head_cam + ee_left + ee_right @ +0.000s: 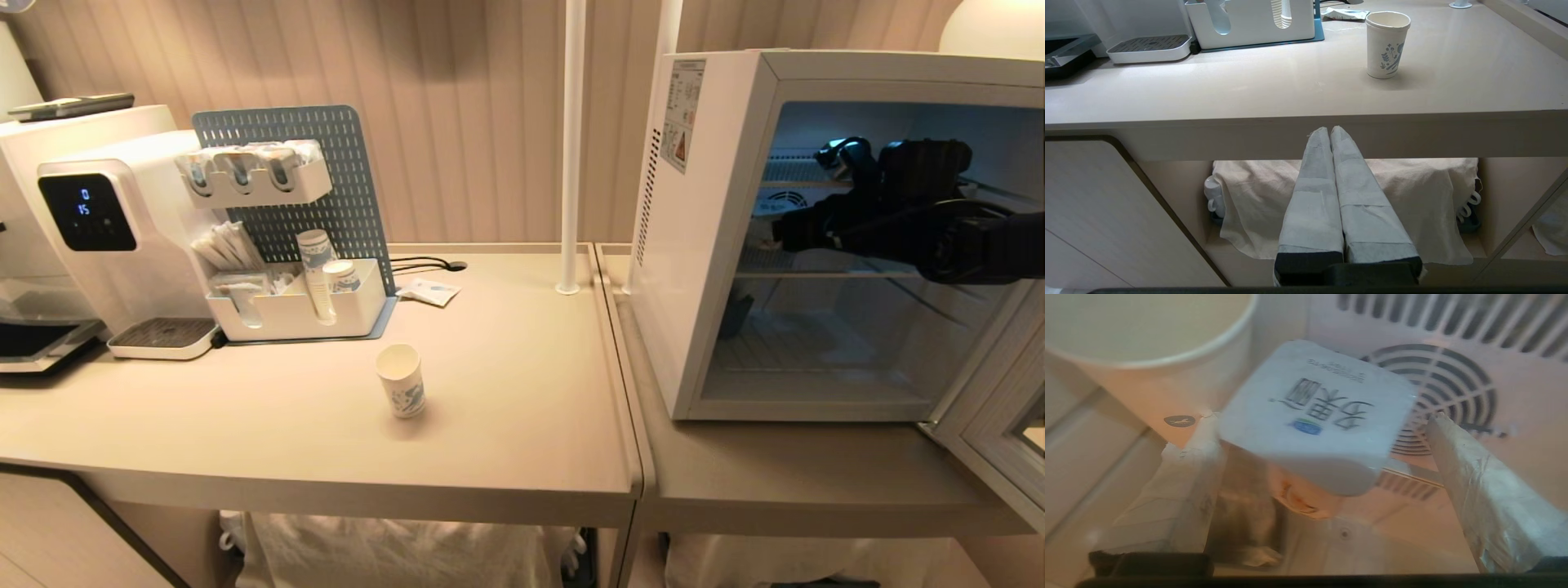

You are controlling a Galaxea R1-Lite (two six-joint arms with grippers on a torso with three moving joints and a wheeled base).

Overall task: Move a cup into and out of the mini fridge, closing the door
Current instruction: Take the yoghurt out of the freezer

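We see our right arm reaching deep into the white box-shaped mini fridge (702, 245), whose pale grey-white framed glass door (992, 425) hangs swung open at the right. The right gripper (1323, 457) has its taped fingers spread wide on either side of a small foil-lidded tub with orange marks (1318, 416), which sits tilted between them near the round rear fan grille (1437, 396); we cannot tell whether either finger touches it. A white paper cup (1147, 355) with a small dark oval logo stands just beside the tub inside the fridge. The small tapered white paper cup with blue print (401, 380) stands upright on the beige worktop (522, 425), well apart from the fridge and from the right gripper. Our left gripper (1331, 134) hangs parked below the worktop edge, fingers pressed together and empty. We judge that the door is open, but the printed cup is outside the fridge and the door is not yet closed.
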